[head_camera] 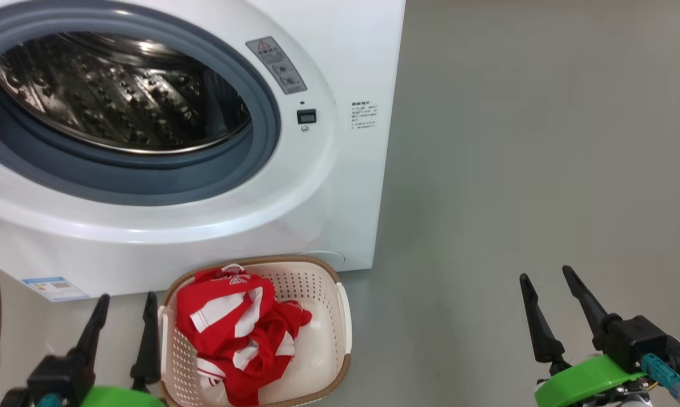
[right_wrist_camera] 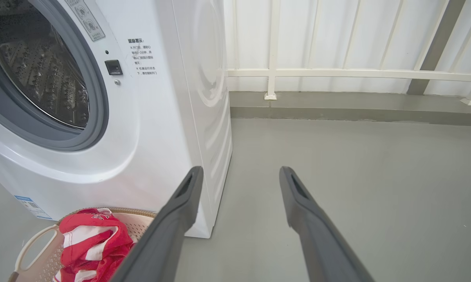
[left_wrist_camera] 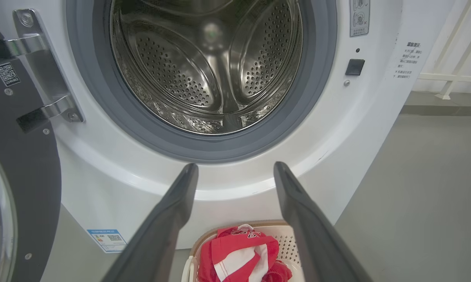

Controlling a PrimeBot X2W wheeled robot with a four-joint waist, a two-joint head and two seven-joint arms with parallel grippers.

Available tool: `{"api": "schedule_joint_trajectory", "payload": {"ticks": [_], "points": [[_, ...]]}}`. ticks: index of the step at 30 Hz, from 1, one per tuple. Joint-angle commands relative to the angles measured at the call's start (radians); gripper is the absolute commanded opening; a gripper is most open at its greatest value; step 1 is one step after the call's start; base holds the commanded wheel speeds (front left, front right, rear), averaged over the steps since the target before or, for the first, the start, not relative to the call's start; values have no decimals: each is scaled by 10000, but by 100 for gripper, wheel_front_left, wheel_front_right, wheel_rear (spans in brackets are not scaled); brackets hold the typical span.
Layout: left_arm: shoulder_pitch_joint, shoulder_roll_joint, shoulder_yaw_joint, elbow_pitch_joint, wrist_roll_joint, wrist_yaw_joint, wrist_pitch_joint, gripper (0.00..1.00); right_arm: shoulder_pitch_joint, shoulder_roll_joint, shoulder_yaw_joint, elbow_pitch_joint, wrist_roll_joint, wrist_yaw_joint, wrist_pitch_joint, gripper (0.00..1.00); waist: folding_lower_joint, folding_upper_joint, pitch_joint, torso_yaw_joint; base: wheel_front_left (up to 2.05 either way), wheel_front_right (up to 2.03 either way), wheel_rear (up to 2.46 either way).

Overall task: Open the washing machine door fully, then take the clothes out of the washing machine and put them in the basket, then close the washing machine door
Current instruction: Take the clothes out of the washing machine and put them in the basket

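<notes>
Left fingers (head_camera: 91, 330) stand spread apart, holding nothing, just beside the left handle of the basket (head_camera: 344, 316). Right fingers (head_camera: 536, 322) are spread and empty too, well apart from it over wide grey floor (head_camera: 515, 169) that reaches a white railing (right_wrist_camera: 337, 73). The clothes (head_camera: 232, 333), red with white stripes, lie piled in the basket, which sits on the floor close against the washing machine (head_camera: 328, 186). The washing machine door (left_wrist_camera: 27, 176) hangs open at the left on 2 metal hinge arms (left_wrist_camera: 43, 70), with a QR sticker (left_wrist_camera: 7, 74) on its black rim. A blue label (head_camera: 54, 288) sits low on the front. Beside the opening are a warning sticker (head_camera: 276, 65) with a red triangle and small print (head_camera: 364, 116) too fine to read.
</notes>
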Motion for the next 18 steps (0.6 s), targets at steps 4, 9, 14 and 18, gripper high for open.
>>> {"api": "schedule_joint_trajectory", "payload": {"ticks": [4, 9, 14, 18], "points": [[433, 133, 453, -819, -74, -55, -63, 100, 114, -60, 144, -311, -55, 46, -65, 100, 0, 0, -161, -13, 0, 0, 0], [1047, 40, 634, -1428, -81, -55, -63, 100, 285, -60, 124, -419, -67, 46, -65, 100, 0, 0, -299, -53, 0, 0, 0], [1446, -83, 745, -1778, -57, -55, -63, 100, 402, -72, 60, -452, -75, 46, -65, 100, 0, 0, -362, -68, 0, 0, 0], [1527, -148, 759, -1884, -44, -56, -63, 100, 432, -73, 31, -455, -68, 46, -65, 100, 0, 0, -378, -67, 0, 0, 0]]}}
